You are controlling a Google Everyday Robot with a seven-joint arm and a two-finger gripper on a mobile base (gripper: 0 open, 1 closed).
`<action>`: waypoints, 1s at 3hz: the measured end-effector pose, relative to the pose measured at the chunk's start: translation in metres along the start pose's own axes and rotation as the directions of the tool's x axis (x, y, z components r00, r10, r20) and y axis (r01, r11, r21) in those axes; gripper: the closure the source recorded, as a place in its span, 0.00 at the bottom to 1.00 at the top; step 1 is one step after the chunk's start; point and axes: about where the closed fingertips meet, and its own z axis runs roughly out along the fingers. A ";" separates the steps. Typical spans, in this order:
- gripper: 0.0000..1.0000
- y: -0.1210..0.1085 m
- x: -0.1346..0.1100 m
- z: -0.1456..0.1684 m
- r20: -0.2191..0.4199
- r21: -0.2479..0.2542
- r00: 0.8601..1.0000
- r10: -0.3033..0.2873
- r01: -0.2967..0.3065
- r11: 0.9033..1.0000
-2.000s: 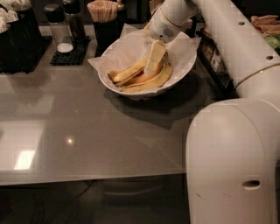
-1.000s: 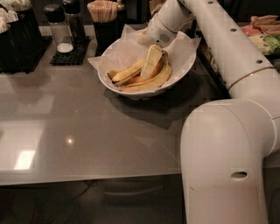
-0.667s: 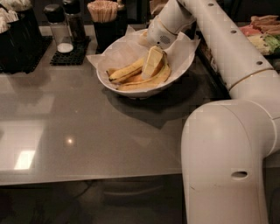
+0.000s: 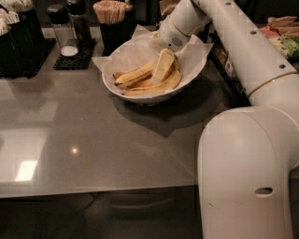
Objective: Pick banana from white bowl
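The white bowl (image 4: 119, 86), lined with crinkled white paper, stands at the back of the grey table (image 4: 84, 144). Three bananas lie in it. The fairly straight yellow banana (image 4: 133, 74) with brown streaks lies on the left side. A more orange one (image 4: 145, 83) lies behind a paler curved one (image 4: 156, 87) along the front rim. My gripper (image 4: 163, 67) reaches down from the upper right into the bowl, with its tip resting on the bananas at the right end of the straight one.
A black cup of wooden sticks (image 4: 110, 14) and shakers (image 4: 60, 28) on a black mat (image 4: 74, 58) stand behind the bowl. A black container (image 4: 18, 32) is at the far left. Packaged goods (image 4: 280, 37) lie at the right. My white arm base (image 4: 247, 177) fills the front right.
The bowl has shifted slightly to the left and the arm's near body has swung a little. The gripper has stayed down among the bananas.
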 end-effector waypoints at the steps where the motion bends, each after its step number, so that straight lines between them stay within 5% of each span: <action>1: 0.00 -0.001 -0.009 -0.020 -0.010 0.051 1.000 -0.024 0.024 0.998; 2: 0.00 0.002 -0.019 -0.035 -0.011 0.087 0.999 -0.047 0.048 0.995; 3: 0.12 0.007 -0.022 -0.030 0.011 0.067 0.999 -0.048 0.047 0.997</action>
